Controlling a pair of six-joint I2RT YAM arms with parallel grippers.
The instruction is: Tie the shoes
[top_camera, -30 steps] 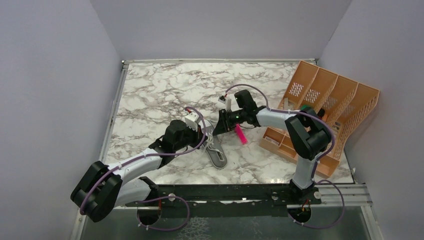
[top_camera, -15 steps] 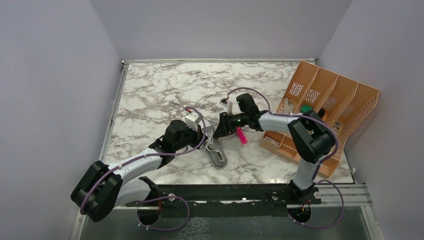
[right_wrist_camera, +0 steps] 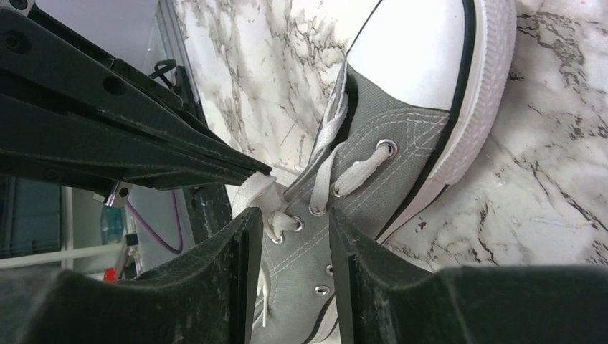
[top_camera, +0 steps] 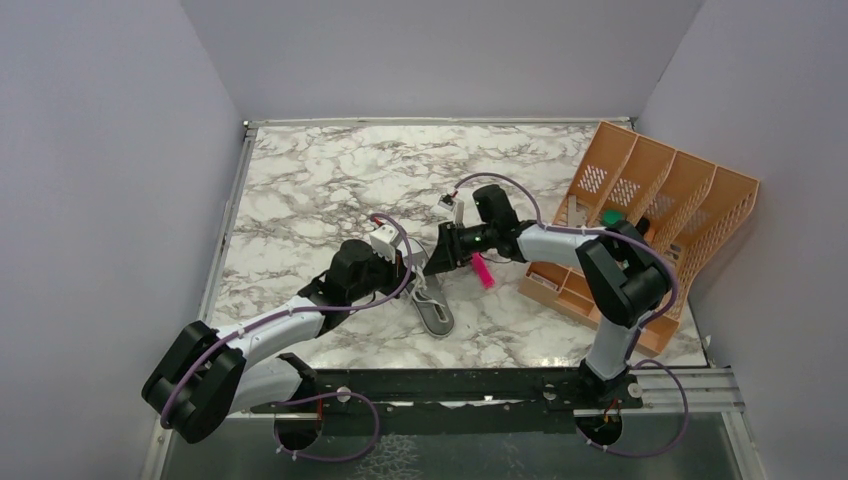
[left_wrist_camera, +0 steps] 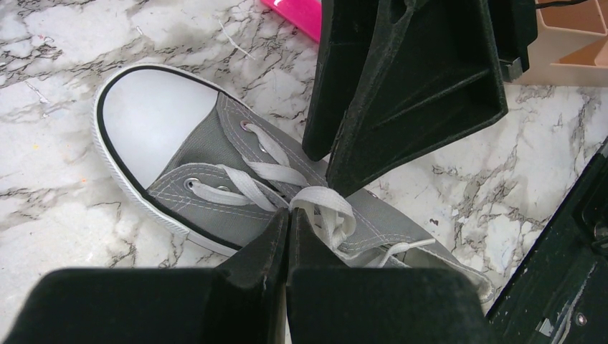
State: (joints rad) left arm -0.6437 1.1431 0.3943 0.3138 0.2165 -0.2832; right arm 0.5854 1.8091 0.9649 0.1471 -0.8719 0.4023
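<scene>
A pink bar (top_camera: pixel 481 270) lies on the marbled worktop (top_camera: pixel 330 180) just beside the right arm's wrist, a little to the right of the shoe and apart from it. Both arms crowd in over the sneaker (top_camera: pixel 434 308), so from above most of its front is hidden under them.

At the right edge sits an orange slotted organiser (top_camera: pixel 690 225), tipped back at an angle. A small green thing (top_camera: pixel 610 217) shows in one of its slots, with something dark next to it that I can't make out.

The sneaker lies near the middle of the worktop towards the front edge, between the two arms. It is grey canvas with metal eyelets, a white rubber sole edged with a black line, and a clean white toe cap (left_wrist_camera: pixel 154 122).

The left gripper (left_wrist_camera: pixel 288 215) is pressed fully closed, its tips pinching a loop of the white lace (left_wrist_camera: pixel 323 208) over the tongue. The right gripper (right_wrist_camera: pixel 292 215) comes in from the opposite side, its fingers partly apart, straddling the upper eyelets and grasping nothing.
</scene>
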